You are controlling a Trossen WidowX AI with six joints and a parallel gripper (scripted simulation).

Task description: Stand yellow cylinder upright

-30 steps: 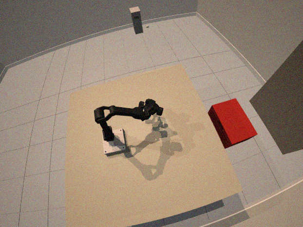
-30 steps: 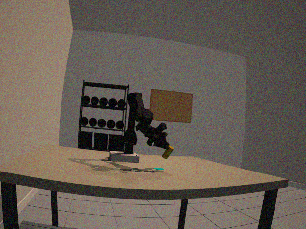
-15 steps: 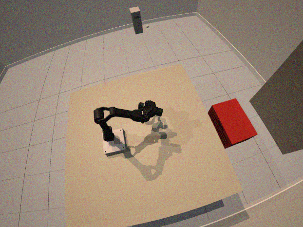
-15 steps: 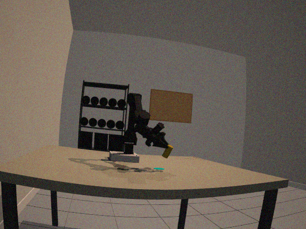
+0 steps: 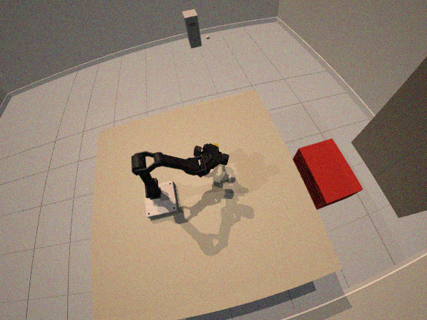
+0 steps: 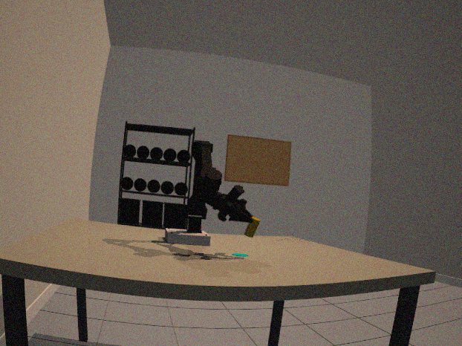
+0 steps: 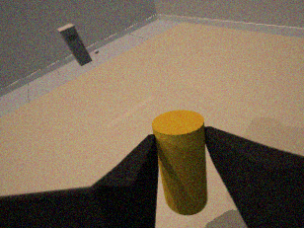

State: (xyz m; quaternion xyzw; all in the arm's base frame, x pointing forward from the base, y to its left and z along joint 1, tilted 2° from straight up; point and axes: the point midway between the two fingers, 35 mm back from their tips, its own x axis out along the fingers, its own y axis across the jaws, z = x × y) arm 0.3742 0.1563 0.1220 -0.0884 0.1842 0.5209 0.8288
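My gripper (image 7: 179, 137) is shut on the yellow tall cylinder (image 7: 184, 171) (image 6: 252, 227) near its upper end. The cylinder is held above the table, leaning somewhat from upright, its lower end free in the air. In the top view only a bit of the yellow cylinder (image 5: 215, 145) shows past the arm. The cyan circle (image 6: 240, 255) lies flat on the table, below the cylinder in the exterior view. It is hidden behind the arm in the top view and does not show in the wrist view.
The arm's white base (image 5: 162, 209) (image 6: 187, 237) stands on the tan table (image 5: 142, 270) (image 6: 327, 260). A red box (image 5: 331, 174) is beyond the table's right edge in the top view. A dark rack (image 6: 156, 162) and a brown board (image 6: 257, 160) are in the background.
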